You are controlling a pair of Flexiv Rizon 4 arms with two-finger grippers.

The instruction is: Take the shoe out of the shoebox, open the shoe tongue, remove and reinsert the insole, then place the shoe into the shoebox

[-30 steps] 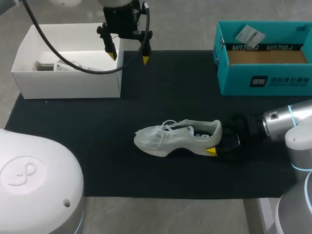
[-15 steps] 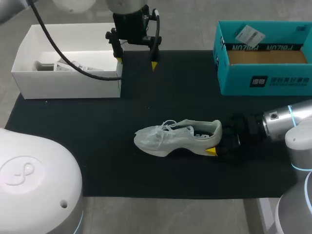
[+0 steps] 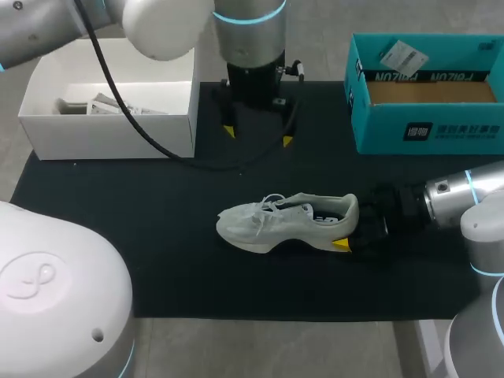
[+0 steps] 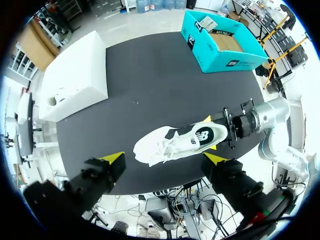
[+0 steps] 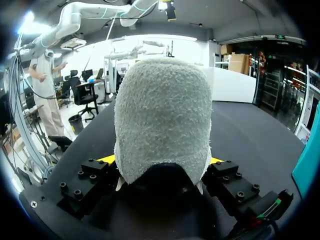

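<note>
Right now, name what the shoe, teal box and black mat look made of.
Shoe: pale textile, probably knit; heel looks fuzzy up close. Teal box: cardboard, bare brown inside. Black mat: matte, no glare, maybe cloth or foam.

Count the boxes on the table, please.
2: a white box at the far left and a teal box at the far right, both open on top. None seems hidden.

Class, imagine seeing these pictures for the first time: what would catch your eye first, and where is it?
A white shoe sits in the middle of the black mat, its heel clamped by the right gripper. Beyond it, the left gripper hangs over the mat with its yellow-tipped fingers spread wide. An open teal shoebox stands at the far right.
</note>
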